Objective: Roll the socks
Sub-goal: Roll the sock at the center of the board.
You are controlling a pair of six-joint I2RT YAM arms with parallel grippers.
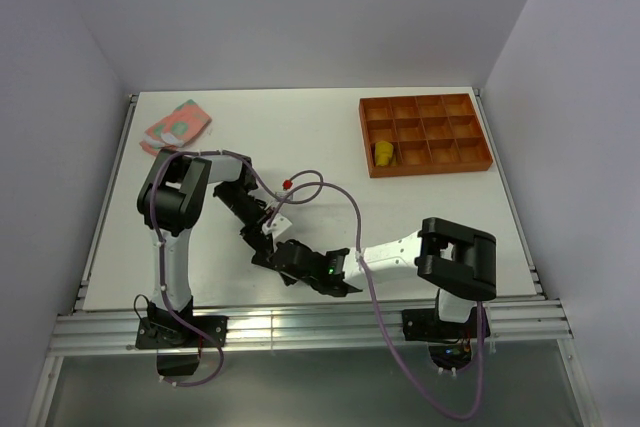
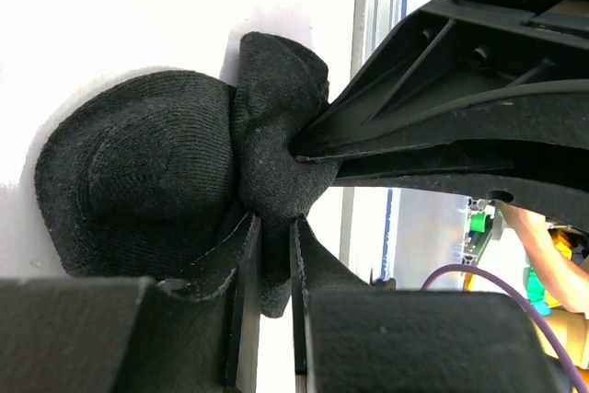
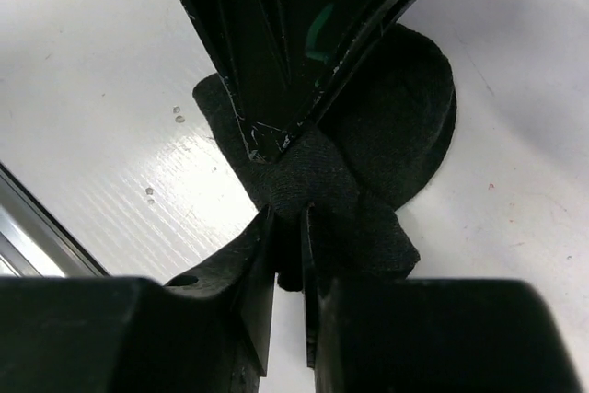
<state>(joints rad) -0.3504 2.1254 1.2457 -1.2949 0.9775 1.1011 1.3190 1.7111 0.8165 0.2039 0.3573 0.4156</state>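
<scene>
The black sock (image 2: 147,172) lies bunched into a rounded lump on the white table near its front edge. My left gripper (image 2: 273,223) is shut on a fold of it. My right gripper (image 3: 290,213) is shut on another fold of the same sock (image 3: 405,108), so the two grippers meet nose to nose (image 1: 283,249), hiding the sock in the top view. The pink sock with green patches (image 1: 177,125) lies at the far left corner. The mustard-yellow sock (image 1: 382,153) sits in a compartment of the orange tray (image 1: 470,159).
The orange tray stands at the far right of the table (image 1: 420,227). Purple cables (image 1: 330,192) loop over the table behind the grippers. The table's aluminium front rail (image 1: 300,327) runs close in front of the black sock.
</scene>
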